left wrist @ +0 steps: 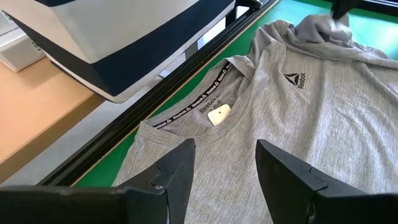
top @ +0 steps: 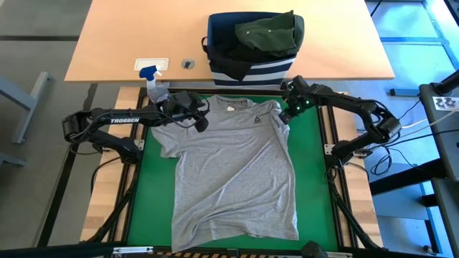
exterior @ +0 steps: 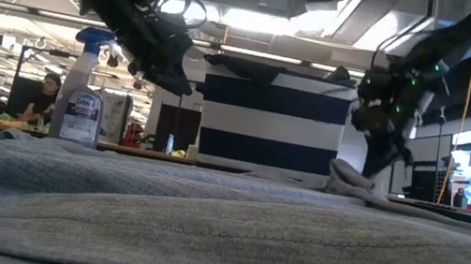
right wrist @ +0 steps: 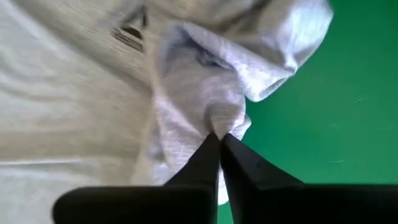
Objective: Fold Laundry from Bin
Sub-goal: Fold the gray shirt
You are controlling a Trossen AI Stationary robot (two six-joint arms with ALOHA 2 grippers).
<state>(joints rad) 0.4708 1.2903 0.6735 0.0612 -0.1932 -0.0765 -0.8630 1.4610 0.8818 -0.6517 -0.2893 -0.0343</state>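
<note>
A light grey T-shirt (top: 233, 172) lies spread flat on the green mat (top: 312, 165), collar toward the far edge. My left gripper (left wrist: 225, 152) is open and empty, above the shirt's left shoulder beside the collar (left wrist: 205, 106); in the low view (exterior: 165, 69) it is clear of the cloth. My right gripper (right wrist: 219, 135) is shut on the bunched right sleeve (top: 281, 109). The navy, white-striped bin (top: 251, 68) stands on the wooden table just beyond the mat, with a dark olive garment (top: 271, 32) over its rim and a black one (top: 226, 43) inside. My right gripper pinches a bunched fold of the grey shirt's right sleeve (right wrist: 208, 118) between its two shut fingers, several layers gathered. The fingers slant down from the table's right far side. The sleeve is raised in a small hump (exterior: 347, 178); the rest of the shirt lies on the mat.
A clear spray bottle with a blue nozzle (top: 154, 82) stands at the mat's far left corner, close behind my left arm. The bin's wall (left wrist: 124, 56) is close beyond the shirt collar. Bare green mat shows to the right of the shirt.
</note>
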